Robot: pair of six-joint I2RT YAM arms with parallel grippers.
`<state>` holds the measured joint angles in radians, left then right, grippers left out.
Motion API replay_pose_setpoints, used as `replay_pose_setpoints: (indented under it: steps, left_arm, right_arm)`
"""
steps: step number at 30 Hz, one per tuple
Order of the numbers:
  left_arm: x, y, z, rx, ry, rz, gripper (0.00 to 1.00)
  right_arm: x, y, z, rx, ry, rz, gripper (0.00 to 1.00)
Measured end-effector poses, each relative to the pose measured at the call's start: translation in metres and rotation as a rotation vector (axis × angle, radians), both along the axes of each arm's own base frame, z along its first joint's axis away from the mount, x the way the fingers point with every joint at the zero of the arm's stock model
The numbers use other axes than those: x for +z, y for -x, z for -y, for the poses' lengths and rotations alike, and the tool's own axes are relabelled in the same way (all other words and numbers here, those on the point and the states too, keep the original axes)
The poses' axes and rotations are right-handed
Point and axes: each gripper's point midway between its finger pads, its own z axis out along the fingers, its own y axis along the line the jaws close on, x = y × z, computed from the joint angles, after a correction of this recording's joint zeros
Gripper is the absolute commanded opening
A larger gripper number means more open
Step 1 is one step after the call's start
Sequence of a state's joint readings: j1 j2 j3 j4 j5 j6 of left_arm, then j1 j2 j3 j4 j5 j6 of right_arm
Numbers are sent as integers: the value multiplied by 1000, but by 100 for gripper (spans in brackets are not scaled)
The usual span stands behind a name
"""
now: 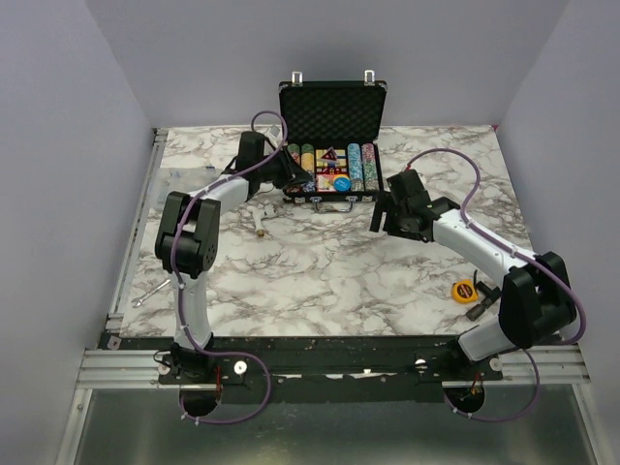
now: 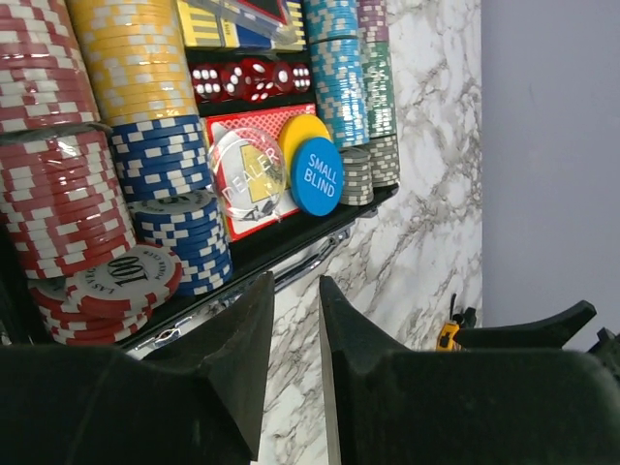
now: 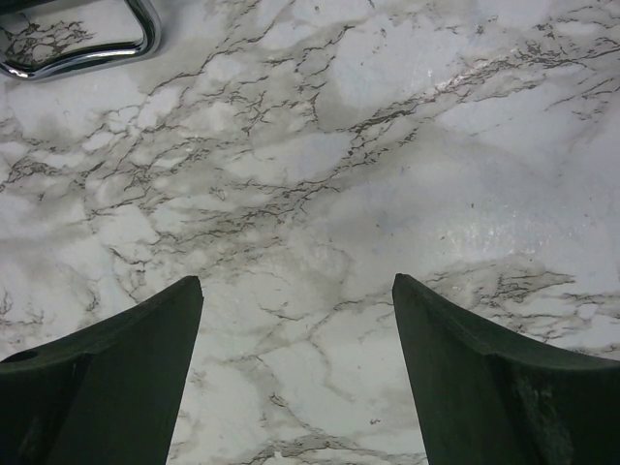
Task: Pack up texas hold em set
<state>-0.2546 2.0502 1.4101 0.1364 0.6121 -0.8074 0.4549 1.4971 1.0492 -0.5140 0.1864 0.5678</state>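
While the briefcase (image 1: 332,145) stands open at the back of the marble table (image 1: 320,266), lid upright, the left gripper (image 2: 295,320) hovers at its front left corner, fingers (image 2: 242,339) nearly together with only a thin gap and pinching nothing. Chip rows (image 2: 145,145) flank the red card box (image 2: 254,170), where a clear dealer disc (image 2: 242,179), a yellow disc (image 2: 302,136) and a blue disc (image 2: 317,176) lie. Right gripper (image 3: 295,368) hangs over bare table, fingers spread, a chrome bar (image 3: 87,48), perhaps the case handle, beyond it.

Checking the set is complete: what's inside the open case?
Inside the case: chip rows, red dice, a card box partly covered by dealer, yellow and blue discs. Below them is hidden.
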Motion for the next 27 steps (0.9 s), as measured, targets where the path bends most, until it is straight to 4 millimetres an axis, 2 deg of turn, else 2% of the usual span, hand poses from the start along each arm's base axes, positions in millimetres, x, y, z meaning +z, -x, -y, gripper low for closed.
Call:
replay_pose_setpoints:
  steps: [7,11,17,21,27]
  left_arm:
    - [-24,-1,-13,47,-27,-115,26]
    - [-40,-5,-36,109,-44,-203,29]
    - [-32,-21,-56,149,-57,-221,31]
    - [-31,-21,-57,139,-66,-207,37]
    - [-34,-1,-44,64,-39,-226,44]
  right_arm:
    - [5,2,1,-6,-8,7,81]
    - [6,2,1,-7,-10,9,81]
    - [10,3,0,-16,-21,16,81]
    - [12,4,1,-27,-30,16,81]
    - [13,7,-1,-25,-45,9,80]
